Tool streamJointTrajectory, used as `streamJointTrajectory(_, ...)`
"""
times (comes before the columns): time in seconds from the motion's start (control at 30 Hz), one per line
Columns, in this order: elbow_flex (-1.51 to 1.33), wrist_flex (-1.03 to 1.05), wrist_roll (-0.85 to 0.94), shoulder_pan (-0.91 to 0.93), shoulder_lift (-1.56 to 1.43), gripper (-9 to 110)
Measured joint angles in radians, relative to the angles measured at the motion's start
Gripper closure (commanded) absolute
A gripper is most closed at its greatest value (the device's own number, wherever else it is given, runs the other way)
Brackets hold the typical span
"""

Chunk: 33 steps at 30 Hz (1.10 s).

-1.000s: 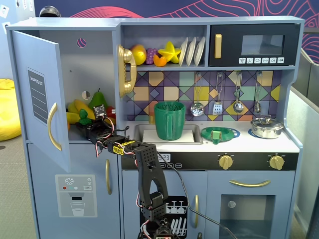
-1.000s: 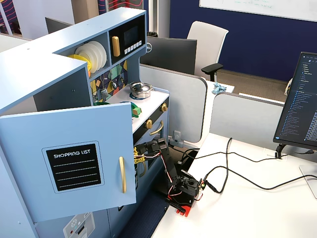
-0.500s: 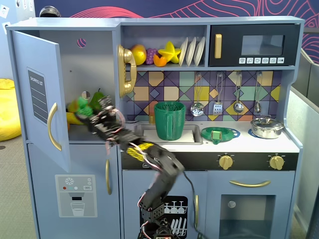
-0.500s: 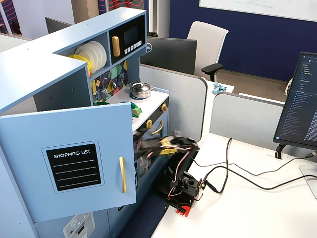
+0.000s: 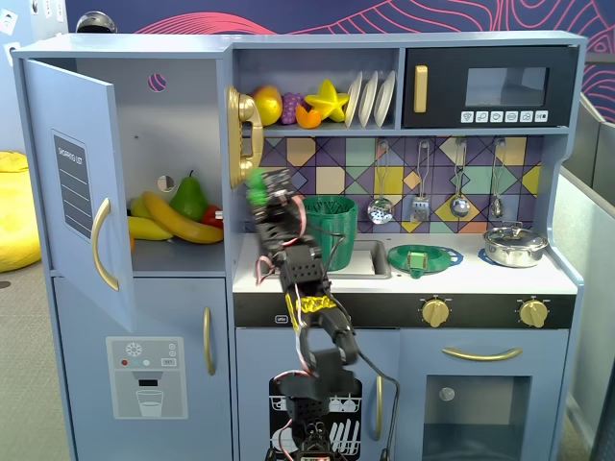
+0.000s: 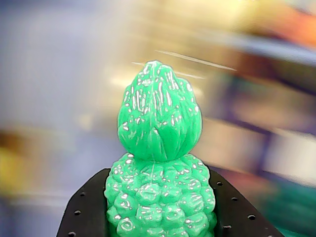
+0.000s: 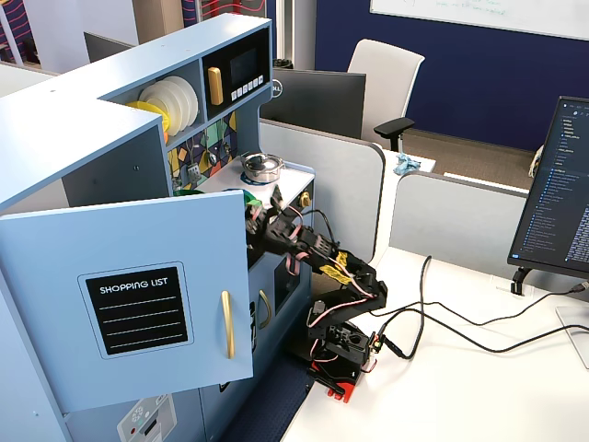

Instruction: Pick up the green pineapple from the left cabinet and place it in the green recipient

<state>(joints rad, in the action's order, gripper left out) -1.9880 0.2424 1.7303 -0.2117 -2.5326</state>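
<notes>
Toy kitchen bkgd, tool (image 6: 160, 217) clamped on green pineapple (image 6: 159, 168), wrist view shows leafy crown above bumps, left cabinet (image 5: 183, 144) open.

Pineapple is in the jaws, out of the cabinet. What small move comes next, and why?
Probably swing right in a fixed view toward the green cup. The gripper holds the pineapple just left of the cup and slightly above its rim, with the open cabinet further left. Keep the jaws shut until it is over the opening.

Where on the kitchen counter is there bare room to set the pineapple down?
Bare counter lies between the flat green strainer dish and the silver pot, and along the front edge there. It is crowded around the sink, where the green recipient and the gripper holding the green pineapple sit.
</notes>
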Motion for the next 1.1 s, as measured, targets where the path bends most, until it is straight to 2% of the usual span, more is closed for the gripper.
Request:
streamJointTrajectory(0.2, 0.167, -0.035, -0.048, 0.195, 0.291, 101)
streamJointTrajectory(0.53, 0.508, -0.052, -0.049, 0.314, 0.710, 101)
streamJointTrajectory(0.57, 0.518, -0.052, -0.049, 0.318, 0.729, 97)
streamJointTrajectory(0.67, 0.523, -0.052, -0.049, 0.316, 0.749, 74)
streamJointTrajectory(0.77, 0.523, -0.041, -0.060, 0.316, 0.753, 64)
streamJointTrajectory(0.93, 0.523, -0.034, -0.066, 0.316, 0.753, 62)
streamJointTrajectory(1.1, 0.523, -0.031, -0.066, 0.316, 0.753, 65)
